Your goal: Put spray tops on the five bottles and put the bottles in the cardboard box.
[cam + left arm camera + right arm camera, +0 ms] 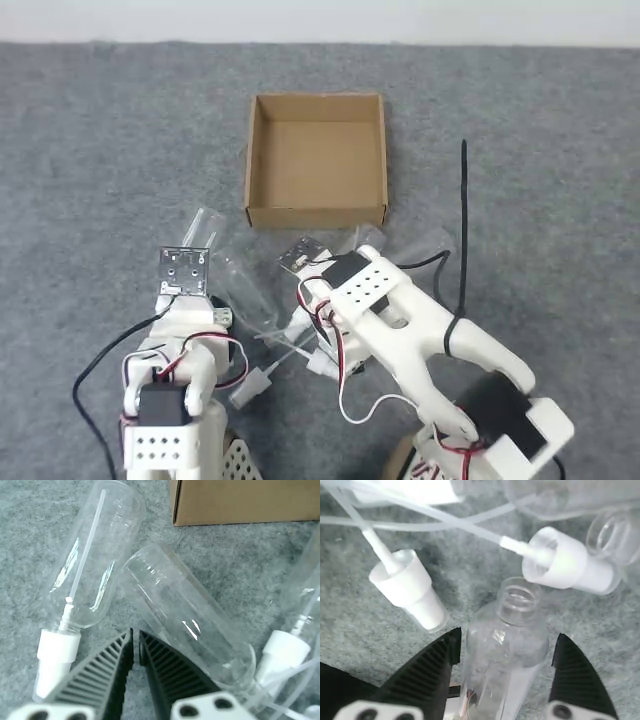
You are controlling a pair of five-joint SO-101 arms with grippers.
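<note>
Left hand — fingers almost together, only a sliver of gap, nothing between them. It sits low over the grey worktop. Two clear bottles lie on their sides just past its tips:
- the capped bottle, with a white sprayer fitted and its tube running up inside
- the second bottle, close against the capped one; I cannot tell whether they touch

Both lie between this hand and the cardboard box, whose corner shows behind them.

Right hand — spread wide, straddling the open bottle. That bottle lies with its bare neck pointing away from the hand. Each finger is close beside the bottle's wall; I cannot confirm contact.

In the way ahead of that neck are two loose tops with their tubes crossing over the worktop. The first spray top lies off to one side. The second spray top lies just beside the neck. Another bottle mouth is next to the second top.

From the high view, the box stands open side up beyond both arms, and the bottles are heaped loosely before its front wall. A black cable runs across the worktop on the right arm's side of the box.
</note>
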